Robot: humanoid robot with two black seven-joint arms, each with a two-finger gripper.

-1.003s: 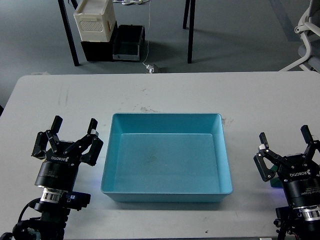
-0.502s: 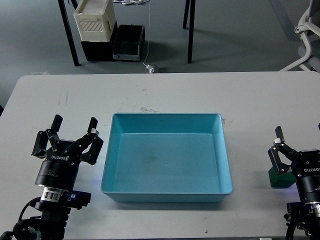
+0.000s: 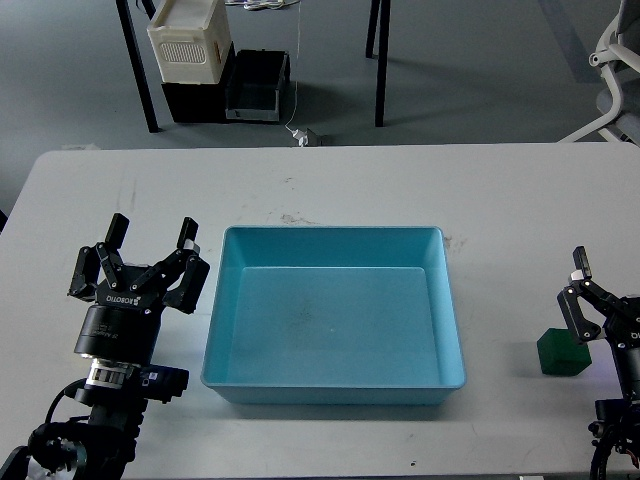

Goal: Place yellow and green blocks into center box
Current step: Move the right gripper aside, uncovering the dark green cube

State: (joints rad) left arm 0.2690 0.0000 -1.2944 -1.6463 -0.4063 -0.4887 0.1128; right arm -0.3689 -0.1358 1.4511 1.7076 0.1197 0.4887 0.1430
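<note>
A small dark green block (image 3: 560,352) sits on the white table near the right edge, to the right of the blue box (image 3: 330,232), which is empty in the table's middle. No yellow block shows. My left gripper (image 3: 153,232) is open and empty, just left of the box. My right gripper (image 3: 618,285) is at the right edge of the view, partly cut off; one finger (image 3: 577,300) stands just above and beside the green block. Its jaws look spread and hold nothing.
The table (image 3: 320,185) is white, with bare surface behind the box. On the floor beyond it are a cream crate (image 3: 188,40), a black bin (image 3: 255,88) and table legs. An office chair (image 3: 615,60) stands at the far right.
My right arm has moved to the right, uncovering the green block that was under it. My left gripper has shifted slightly forward and right.
</note>
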